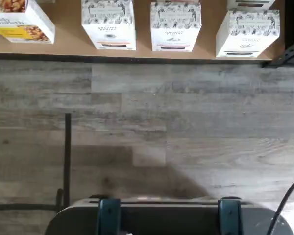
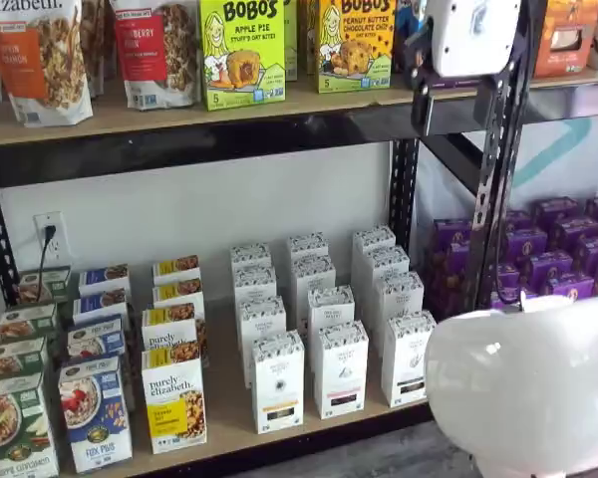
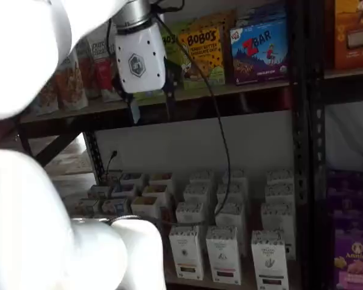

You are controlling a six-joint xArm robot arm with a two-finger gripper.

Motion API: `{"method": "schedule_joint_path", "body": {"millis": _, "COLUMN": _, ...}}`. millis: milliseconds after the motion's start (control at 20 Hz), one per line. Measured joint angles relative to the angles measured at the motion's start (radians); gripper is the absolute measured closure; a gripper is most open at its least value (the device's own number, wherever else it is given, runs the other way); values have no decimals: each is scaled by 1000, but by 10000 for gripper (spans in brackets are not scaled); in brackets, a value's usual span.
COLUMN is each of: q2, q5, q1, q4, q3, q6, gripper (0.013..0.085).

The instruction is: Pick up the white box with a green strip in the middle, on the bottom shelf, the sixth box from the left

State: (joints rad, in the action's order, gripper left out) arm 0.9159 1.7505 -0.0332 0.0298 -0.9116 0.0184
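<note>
The white box (image 2: 407,358) stands at the right end of the front row on the bottom shelf (image 2: 229,423), a pale wood board; it also shows in a shelf view (image 3: 269,260). The wrist view shows the white box (image 1: 247,32) from above with its speckled top, near the bottom shelf's (image 1: 63,46) front edge. My gripper (image 3: 151,104) hangs high up at the level of the upper shelf, far above the box and apart from it. Its two dark fingers stand open with nothing between them. Its white body (image 2: 473,35) shows at a shelf view's top edge.
Left of the white box stand a pink-banded carton (image 2: 341,368) and a yellow-banded carton (image 2: 278,381), then a Purely Elizabeth box (image 2: 173,398). A black perforated upright (image 2: 498,149) stands right of the box, purple boxes (image 2: 558,249) beyond it. The arm's white links (image 2: 523,388) fill the foreground.
</note>
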Motion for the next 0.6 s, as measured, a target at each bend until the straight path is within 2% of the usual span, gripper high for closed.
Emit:
{"method": "schedule_joint_path", "body": {"millis": 200, "q2": 25, "q5": -104, "q1": 2, "q4": -21, "q3": 103, "q6": 2, "gripper": 130}}
{"method": "schedule_joint_path", "body": {"millis": 400, "q2": 48, "q5": -220, "q1": -1, "q4": -14, "q3": 196, "q6": 4, "gripper": 130}}
{"method": "schedule_joint_path", "body": {"millis": 550, "q2": 25, "q5": -261, "q1": 29, "q4": -45, "q3": 232, "q6": -26, "gripper": 130}}
{"method": "schedule_joint_path", "body": {"millis": 600, "q2": 9, "q5": -262, "q1": 18, "q4": -24, "q3": 236, "q6": -15, "gripper": 130}}
